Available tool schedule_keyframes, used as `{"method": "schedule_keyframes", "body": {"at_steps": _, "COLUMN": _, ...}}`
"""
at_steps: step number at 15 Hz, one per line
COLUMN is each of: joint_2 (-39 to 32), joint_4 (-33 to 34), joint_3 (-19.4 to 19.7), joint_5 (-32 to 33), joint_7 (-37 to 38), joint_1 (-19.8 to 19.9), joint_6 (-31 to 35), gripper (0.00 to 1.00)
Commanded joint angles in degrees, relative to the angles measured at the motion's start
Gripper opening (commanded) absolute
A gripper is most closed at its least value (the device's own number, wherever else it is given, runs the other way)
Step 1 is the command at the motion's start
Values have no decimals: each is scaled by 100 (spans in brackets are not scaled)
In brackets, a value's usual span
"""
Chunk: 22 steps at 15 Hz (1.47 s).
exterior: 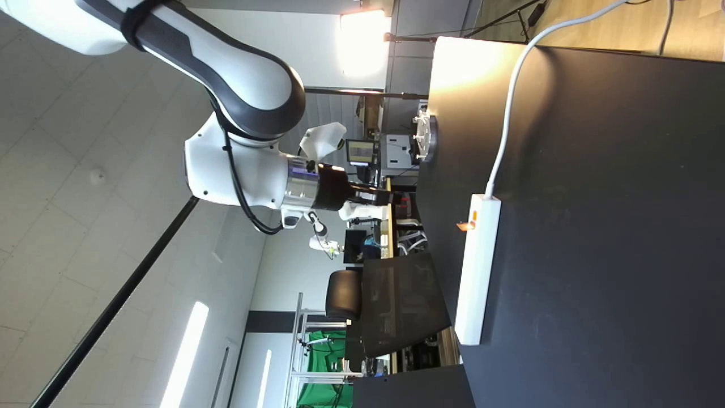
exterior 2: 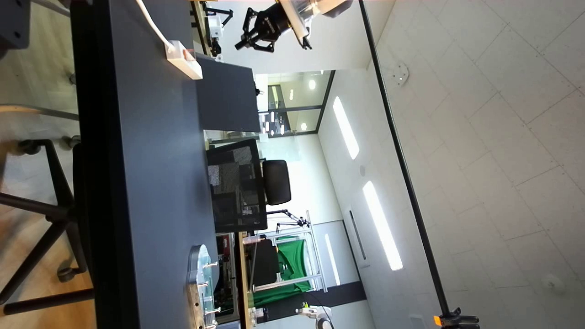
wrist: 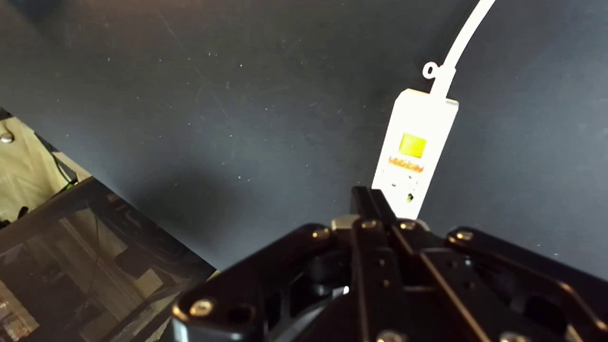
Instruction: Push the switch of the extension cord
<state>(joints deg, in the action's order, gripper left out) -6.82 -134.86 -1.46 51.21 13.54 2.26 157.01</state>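
The extension cord is a long white block on the dark table, seen in both exterior views (exterior: 477,277) (exterior 2: 182,63) and in the wrist view (wrist: 418,118). Its switch is orange in the exterior views (exterior: 467,226) (exterior 2: 188,55). In the wrist view the switch (wrist: 412,145) looks bright yellow, with an orange strip beside it. The block's far end is hidden behind my gripper there. My gripper (wrist: 370,190) is shut with its fingertips together and nothing between them. It also shows in the first exterior view (exterior: 391,197) (exterior 2: 240,45), held above the table, apart from the block.
The dark table (exterior: 612,226) carries the block. A white cable (exterior: 510,102) runs from the block's switch end. A round clear object with metal posts (exterior 2: 203,283) stands near the table's edge. A black chair (exterior 2: 237,187) stands beyond the table.
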Motion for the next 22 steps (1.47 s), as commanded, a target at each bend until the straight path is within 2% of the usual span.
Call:
{"method": "schedule_keyframes", "body": {"at_steps": 1, "joint_2": -491, "joint_4": 318, "joint_3": 60, "joint_5": 139, "joint_7": 711, "joint_1": -45, "joint_6": 162, "gripper": 0}}
{"method": "schedule_keyframes", "body": {"at_steps": 8, "joint_2": -1182, "joint_4": 741, "joint_3": 244, "joint_5": 403, "joint_7": 1264, "joint_1": -93, "joint_6": 762, "gripper": 0}}
{"method": "schedule_keyframes", "body": {"at_steps": 14, "joint_2": -1718, "joint_4": 963, "joint_3": 118, "joint_5": 31, "joint_7": 919, "joint_1": -38, "joint_6": 720, "gripper": 0}}
{"method": "schedule_keyframes", "body": {"at_steps": 22, "joint_2": -2244, "joint_4": 1343, "joint_3": 151, "joint_5": 65, "joint_7": 924, "joint_1": -75, "joint_6": 764, "gripper": 0}}
